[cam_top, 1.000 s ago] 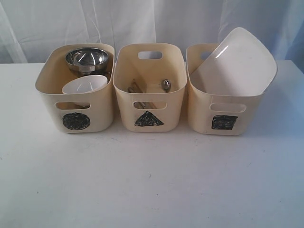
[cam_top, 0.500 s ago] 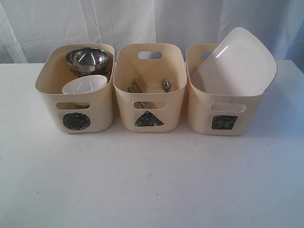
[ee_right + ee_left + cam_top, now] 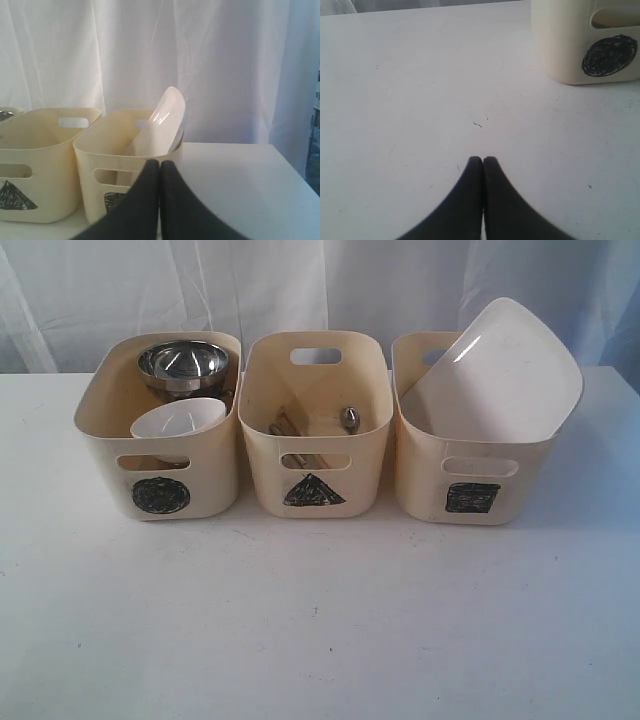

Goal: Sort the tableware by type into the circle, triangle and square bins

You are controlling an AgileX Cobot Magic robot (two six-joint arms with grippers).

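Note:
Three cream bins stand in a row at the back of the table. The circle bin [image 3: 105, 455] on the left holds the large steel bowl [image 3: 183, 363] and the small white bowl [image 3: 179, 424]; the mugs are hidden. In the middle, the triangle bin [image 3: 262, 455] holds wooden chopsticks [image 3: 286, 423] and a steel spoon [image 3: 350, 419]. Leaning in the square bin [image 3: 425, 480] on the right is the large white square plate [image 3: 495, 375]. Neither arm shows in the exterior view. My left gripper [image 3: 482, 160] is shut and empty over bare table, with the circle bin [image 3: 560, 45] off to one side. My right gripper [image 3: 160, 164] is shut and empty in front of the square bin [image 3: 95, 152] and plate [image 3: 160, 127].
A white tabletop [image 3: 320, 620] stretches in front of the bins. White curtains [image 3: 300, 285] hang behind them. The table's right edge [image 3: 287, 170] shows in the right wrist view, past the square bin.

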